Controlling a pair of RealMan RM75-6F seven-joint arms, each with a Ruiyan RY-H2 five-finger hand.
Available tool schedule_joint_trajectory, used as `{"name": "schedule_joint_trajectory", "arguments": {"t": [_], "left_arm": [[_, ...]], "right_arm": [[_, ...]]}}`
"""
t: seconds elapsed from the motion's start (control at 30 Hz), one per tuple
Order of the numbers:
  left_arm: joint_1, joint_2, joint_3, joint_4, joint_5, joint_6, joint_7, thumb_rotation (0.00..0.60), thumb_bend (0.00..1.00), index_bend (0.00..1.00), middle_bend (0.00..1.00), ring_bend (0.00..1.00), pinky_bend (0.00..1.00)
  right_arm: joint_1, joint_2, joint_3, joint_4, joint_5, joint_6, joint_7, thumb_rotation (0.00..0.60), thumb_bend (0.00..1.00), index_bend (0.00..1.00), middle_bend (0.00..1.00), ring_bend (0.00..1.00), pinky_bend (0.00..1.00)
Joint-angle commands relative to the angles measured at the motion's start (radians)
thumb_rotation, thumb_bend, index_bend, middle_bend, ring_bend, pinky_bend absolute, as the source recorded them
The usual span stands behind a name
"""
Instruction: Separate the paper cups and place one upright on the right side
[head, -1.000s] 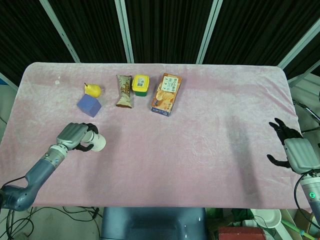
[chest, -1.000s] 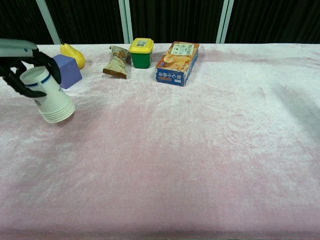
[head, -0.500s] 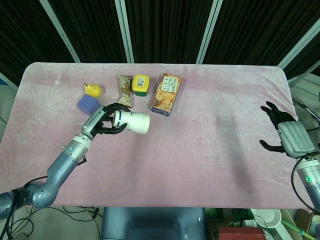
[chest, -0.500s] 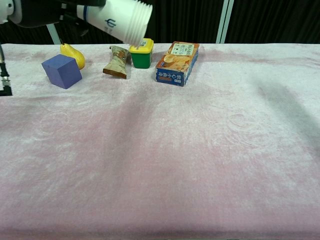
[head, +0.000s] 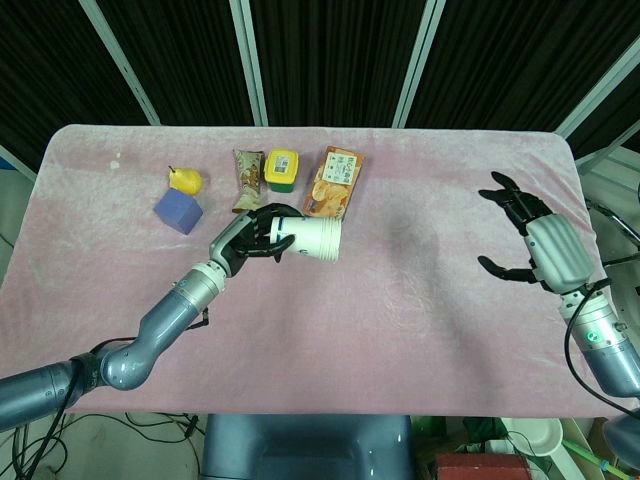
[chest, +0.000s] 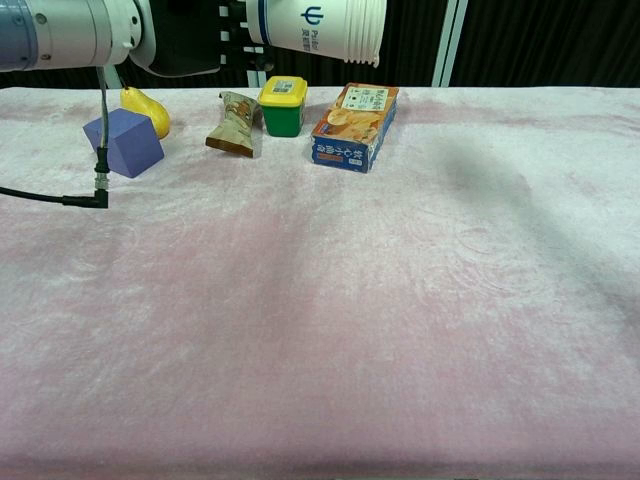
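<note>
A stack of white paper cups (head: 313, 238) with a blue band lies sideways in the air above the table, mouths pointing right. My left hand (head: 250, 236) grips its base end. In the chest view the paper cup stack (chest: 322, 26) shows at the top edge, with the left hand (chest: 232, 30) behind it, mostly cut off. My right hand (head: 540, 242) hovers over the table's right side with fingers spread and nothing in it. The chest view does not show the right hand.
Along the far left of the pink cloth (head: 420, 300) stand a yellow pear (head: 184, 180), a purple cube (head: 178, 211), a snack wrapper (head: 248, 181), a green tub with a yellow lid (head: 282, 170) and an orange box (head: 333, 187).
My left hand has lifted the cup stack off the table and carried it right toward the middle. My right hand has moved up and inward over the table.
</note>
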Motion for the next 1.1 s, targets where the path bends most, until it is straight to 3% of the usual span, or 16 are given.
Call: {"name": "schedule_joint_trajectory", "arguments": {"t": [0.03, 0.33, 0.63, 1.1], "left_arm": [[-0.001, -0.02, -0.024, 0.019, 0.034, -0.031, -0.035, 0.6, 0.51, 0.53, 0.54, 0.39, 0.64], [0.002, -0.018, -0.046, 0.018, 0.059, -0.089, -0.082, 0.6, 0.51, 0.53, 0.54, 0.39, 0.64], [0.016, -0.038, -0.067, 0.021, 0.086, -0.112, -0.131, 0.6, 0.51, 0.53, 0.54, 0.38, 0.64], [0.06, -0.057, -0.101, 0.022, 0.185, -0.151, -0.225, 0.6, 0.51, 0.53, 0.54, 0.38, 0.63]], "right_arm": [[0.025, -0.025, 0.0, 0.006, -0.008, -0.015, 0.004, 0.6, 0.16, 0.2, 0.01, 0.16, 0.18], [0.097, -0.123, 0.008, 0.04, -0.021, -0.031, -0.012, 0.6, 0.16, 0.27, 0.01, 0.16, 0.18], [0.154, -0.168, 0.038, 0.002, -0.019, -0.029, -0.029, 0.6, 0.17, 0.37, 0.02, 0.18, 0.18], [0.203, -0.219, 0.045, -0.028, -0.009, -0.031, -0.09, 0.6, 0.19, 0.39, 0.03, 0.18, 0.18]]}}
